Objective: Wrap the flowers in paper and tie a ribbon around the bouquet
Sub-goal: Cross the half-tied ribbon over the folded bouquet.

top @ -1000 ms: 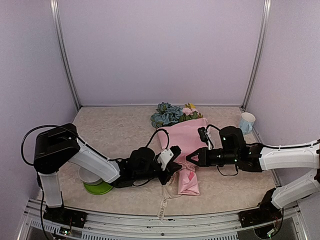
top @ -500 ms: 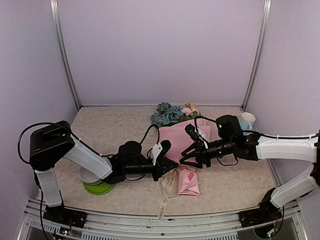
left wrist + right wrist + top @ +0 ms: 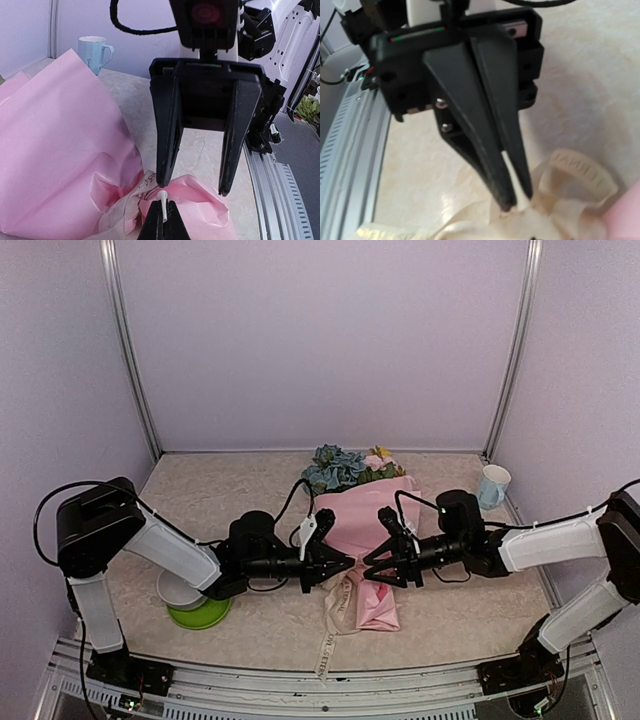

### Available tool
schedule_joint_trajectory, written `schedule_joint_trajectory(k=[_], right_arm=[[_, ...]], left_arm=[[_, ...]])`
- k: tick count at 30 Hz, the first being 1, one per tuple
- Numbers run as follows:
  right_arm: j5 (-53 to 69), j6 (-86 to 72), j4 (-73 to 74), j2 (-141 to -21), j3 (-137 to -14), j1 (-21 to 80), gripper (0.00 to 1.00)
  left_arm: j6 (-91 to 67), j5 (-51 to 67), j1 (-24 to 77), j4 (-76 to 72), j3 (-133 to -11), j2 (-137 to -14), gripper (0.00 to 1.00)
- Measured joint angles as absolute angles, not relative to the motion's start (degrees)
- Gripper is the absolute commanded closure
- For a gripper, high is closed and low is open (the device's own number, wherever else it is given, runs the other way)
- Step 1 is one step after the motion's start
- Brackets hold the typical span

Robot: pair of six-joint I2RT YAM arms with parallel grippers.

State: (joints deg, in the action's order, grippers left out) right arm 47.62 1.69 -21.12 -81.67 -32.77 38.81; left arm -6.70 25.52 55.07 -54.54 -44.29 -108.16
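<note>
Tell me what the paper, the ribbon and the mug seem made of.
The paper: thin matte pink sheet, tissue-like, creased and crumpled. The ribbon: probably cream fabric, limp loops, printed letters. The mug: likely glazed ceramic, pale blue, glossy.

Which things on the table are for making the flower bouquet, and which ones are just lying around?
For the job:
- flowers
- pink paper wrapped around their stalks
- cream ribbon

Just lying about:
- pale blue mug at the right edge
- white bowl
- green plate under the bowl
</note>
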Motion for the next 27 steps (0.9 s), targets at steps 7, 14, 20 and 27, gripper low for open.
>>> schedule_joint_trajectory(k=[7, 14, 20, 27], right_arm=[[47.16, 1.63, -30.83, -88.01, -32.77, 39.66, 0.68], [47.62, 1.65, -35.20, -93.01, -33.54, 41.04, 0.67], [47.90, 1.32, -38.13, -95.35, -34.87, 42.26, 0.84], [48.80, 0.36, -39.46, -96.97, -35.94, 42.26, 1.00]], left_arm=[[-8.82, 28.21, 53.93, -57.69, -44.97, -108.66, 1.00], [-11.14, 30.06, 53.54, -60.34, -45.43, -110.32, 1.00], [-12.27, 31.18, 53.34, -62.22, -45.43, -110.54, 1.00], [-12.93, 31.59, 53.28, -63.26, -45.43, -110.69, 1.00]])
